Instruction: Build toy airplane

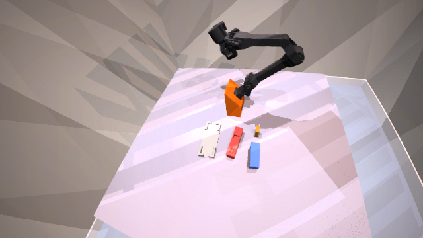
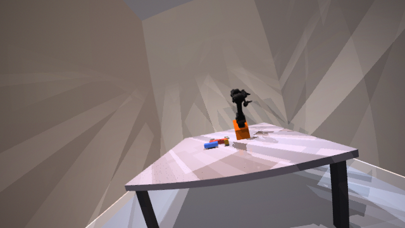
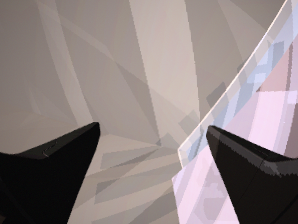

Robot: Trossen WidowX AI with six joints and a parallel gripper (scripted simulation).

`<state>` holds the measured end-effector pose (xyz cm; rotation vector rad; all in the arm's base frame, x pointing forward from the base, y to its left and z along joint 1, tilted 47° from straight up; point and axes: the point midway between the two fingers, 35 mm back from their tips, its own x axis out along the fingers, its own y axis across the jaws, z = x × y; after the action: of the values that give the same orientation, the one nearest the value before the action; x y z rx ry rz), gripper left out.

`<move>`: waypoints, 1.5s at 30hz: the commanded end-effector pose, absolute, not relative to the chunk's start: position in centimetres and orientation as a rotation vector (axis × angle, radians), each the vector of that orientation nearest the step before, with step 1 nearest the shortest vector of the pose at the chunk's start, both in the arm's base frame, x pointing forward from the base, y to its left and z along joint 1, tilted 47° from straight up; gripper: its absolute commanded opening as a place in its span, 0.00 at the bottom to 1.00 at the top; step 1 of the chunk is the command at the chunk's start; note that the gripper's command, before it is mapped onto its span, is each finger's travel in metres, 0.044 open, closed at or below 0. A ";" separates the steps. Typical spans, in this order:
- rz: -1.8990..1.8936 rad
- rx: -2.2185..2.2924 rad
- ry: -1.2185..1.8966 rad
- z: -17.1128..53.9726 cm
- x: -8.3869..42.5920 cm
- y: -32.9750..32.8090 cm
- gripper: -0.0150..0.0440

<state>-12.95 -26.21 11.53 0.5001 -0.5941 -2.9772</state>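
The pale cradle (image 1: 209,140) lies on the table with low brackets at its corners and nothing in it. The red fuselage (image 1: 234,143) (image 2: 219,141) lies beside it, with a dark slot across its top and a small mark near the other end. The blue wing (image 1: 254,155) (image 2: 211,145) lies on the far side of the fuselage from the cradle. The small yellow tail fin (image 1: 257,131) (image 2: 226,142) is near one end of the wing. My gripper (image 1: 220,43) (image 2: 250,97) (image 3: 154,129) is open and empty, raised high above the table, away from all the parts.
The orange block (image 1: 233,104) (image 2: 242,132) stands at the arm's base, close to the cradle and fuselage. The table (image 1: 231,198) (image 2: 202,171) has its edge in view. The wrist view shows mostly walls and part of the table (image 3: 192,200), with no parts.
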 end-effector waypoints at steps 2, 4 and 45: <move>-2.972 0.515 -0.571 11.4 -12.8 -26.3 1.00; -2.918 0.623 -0.383 10.3 -11.1 -27.1 1.00; 0.628 0.639 1.507 4.4 26.6 2.2 1.00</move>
<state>26.08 -0.22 3.48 0.6595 1.5545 0.4504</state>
